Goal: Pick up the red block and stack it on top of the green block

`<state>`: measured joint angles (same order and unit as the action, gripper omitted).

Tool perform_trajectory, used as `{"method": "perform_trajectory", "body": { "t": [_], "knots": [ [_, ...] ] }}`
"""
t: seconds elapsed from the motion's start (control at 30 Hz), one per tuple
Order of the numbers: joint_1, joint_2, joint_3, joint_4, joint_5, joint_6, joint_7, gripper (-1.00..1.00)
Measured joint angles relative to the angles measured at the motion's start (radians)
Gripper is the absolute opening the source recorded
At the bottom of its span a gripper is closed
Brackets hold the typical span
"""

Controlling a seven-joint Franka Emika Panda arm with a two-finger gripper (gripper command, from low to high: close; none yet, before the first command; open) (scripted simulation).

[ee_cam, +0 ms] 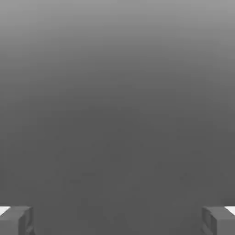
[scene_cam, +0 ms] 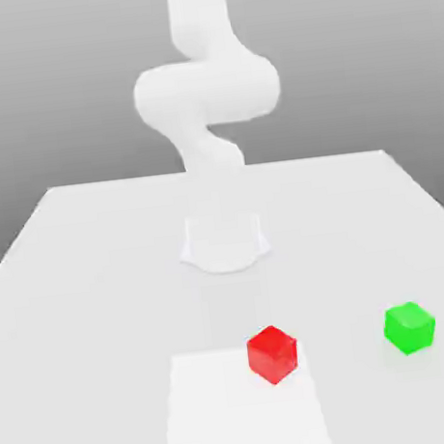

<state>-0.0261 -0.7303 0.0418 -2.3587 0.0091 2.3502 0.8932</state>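
My gripper [ee_cam: 117,221] stands open and empty; reaching for the red cube comes first.
In the exterior view, the red cube [scene_cam: 272,355] sits right of centre in the lower part, over the edge of a pale square [scene_cam: 243,418]; the green cube [scene_cam: 410,328] is at the lower right, well apart. Both look turned askew, so I should twist my wrist to match the red one's faces, centre above it, descend straight and close evenly.

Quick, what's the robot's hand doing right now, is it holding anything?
Gripper: open, jaws wide apart, holding nothing.
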Motion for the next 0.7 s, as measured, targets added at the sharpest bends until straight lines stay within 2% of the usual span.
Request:
{"method": "perform_trajectory", "body": {
  "t": [0.4, 0.6, 0.7],
  "knots": [
    [-0.123, 0.409, 0.215, -0.322, 0.037, 0.285, 0.542, 0.0],
    [-0.14, 0.623, 0.276, -0.488, 0.053, 0.434, 0.822, 0.0],
    [-0.147, 0.722, 0.274, -0.504, -0.005, 0.512, 0.912, 0.0]
  ]
}}
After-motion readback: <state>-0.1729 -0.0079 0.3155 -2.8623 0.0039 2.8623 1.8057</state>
